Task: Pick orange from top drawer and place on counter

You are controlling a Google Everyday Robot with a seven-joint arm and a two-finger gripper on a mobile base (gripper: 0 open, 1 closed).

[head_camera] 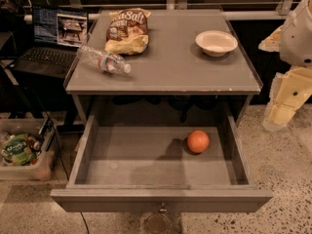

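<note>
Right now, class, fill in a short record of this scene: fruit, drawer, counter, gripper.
orange: inside the top drawer, right of middle
top drawer: pulled open
counter: bears chip bag, water bottle on its side, white bowl
gripper: right of the counter, outside the drawer, apart from the orange

orange (pixel 198 141): one
top drawer (pixel 161 197): one
counter (pixel 170 69): one
white bowl (pixel 216 42): one
plastic bottle (pixel 103 60): one
chip bag (pixel 126 31): one
laptop (pixel 54 39): one
gripper (pixel 278 115): one, right of counter
</note>
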